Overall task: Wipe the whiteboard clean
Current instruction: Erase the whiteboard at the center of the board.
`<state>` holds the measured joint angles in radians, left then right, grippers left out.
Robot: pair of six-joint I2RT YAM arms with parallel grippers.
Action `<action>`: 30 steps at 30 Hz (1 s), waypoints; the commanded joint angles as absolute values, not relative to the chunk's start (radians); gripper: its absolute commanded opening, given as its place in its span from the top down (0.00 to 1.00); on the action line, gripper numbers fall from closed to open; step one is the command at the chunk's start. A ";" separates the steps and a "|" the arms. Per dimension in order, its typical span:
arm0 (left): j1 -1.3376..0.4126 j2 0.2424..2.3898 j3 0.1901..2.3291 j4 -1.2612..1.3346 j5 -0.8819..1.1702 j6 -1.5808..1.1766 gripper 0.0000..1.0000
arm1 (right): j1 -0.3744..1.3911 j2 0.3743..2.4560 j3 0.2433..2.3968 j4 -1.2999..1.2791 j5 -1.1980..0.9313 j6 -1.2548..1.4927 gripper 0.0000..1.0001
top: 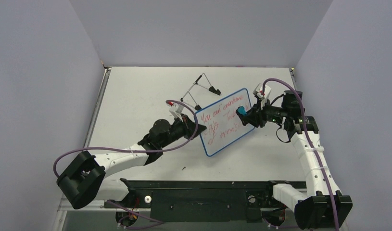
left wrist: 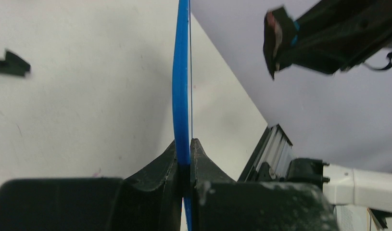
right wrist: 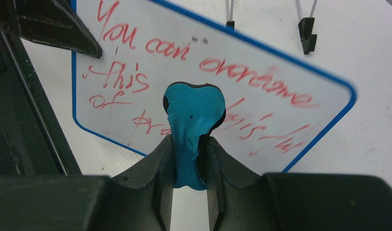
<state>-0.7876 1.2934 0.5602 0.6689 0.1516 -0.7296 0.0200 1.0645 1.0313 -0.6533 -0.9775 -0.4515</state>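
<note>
as the top camera shows it, the whiteboard (top: 223, 121) lies askew between both claws: left gripper (top: 196, 126) at its left rim, right gripper (top: 246, 115) at its right side. wire easel stand (top: 199, 89) just behind, apart. left wrist: board edge-on, jaws pinched tight on its blue rim. right wrist: jaws clamped on blue eraser (right wrist: 194, 108), its head over the red writing; contact unclear.

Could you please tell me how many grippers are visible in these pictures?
2. The left gripper is shut on the whiteboard at its edge. The right gripper, at the board's opposite side, is shut on the blue eraser. None appears hidden.
</note>
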 commanded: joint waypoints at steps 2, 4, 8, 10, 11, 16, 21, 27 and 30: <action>-0.845 1.208 0.483 0.899 -0.037 -0.735 1.00 | 0.080 1.063 1.028 -0.735 -1.003 -0.578 1.00; -0.851 1.205 0.454 0.929 -0.036 -0.735 1.00 | 0.108 1.064 1.021 -0.750 -0.978 -0.602 1.00; -0.852 1.231 0.412 0.986 -0.018 -0.744 1.00 | 0.177 1.078 0.999 -0.753 -0.902 -0.630 1.00; -0.851 1.250 0.396 1.011 -0.008 -0.748 1.00 | 0.217 1.093 0.988 -0.742 -0.866 -0.640 1.00; -0.852 1.259 0.390 1.017 -0.007 -0.750 1.00 | 0.243 1.099 0.981 -0.737 -0.847 -0.640 1.00; -0.851 1.281 0.354 1.057 -0.007 -0.757 1.00 | 0.350 1.137 0.952 -0.660 -0.762 -0.619 1.00; -0.851 1.284 0.343 1.065 0.000 -0.755 1.00 | 0.451 1.166 0.941 -0.599 -0.670 -0.601 1.00; -0.850 1.291 0.305 1.103 -0.035 -0.786 1.00 | 0.537 1.201 0.954 -0.567 -0.582 -0.607 1.00; -0.850 1.291 0.299 1.104 -0.042 -0.794 1.00 | 0.583 1.221 0.973 -0.555 -0.550 -0.598 1.00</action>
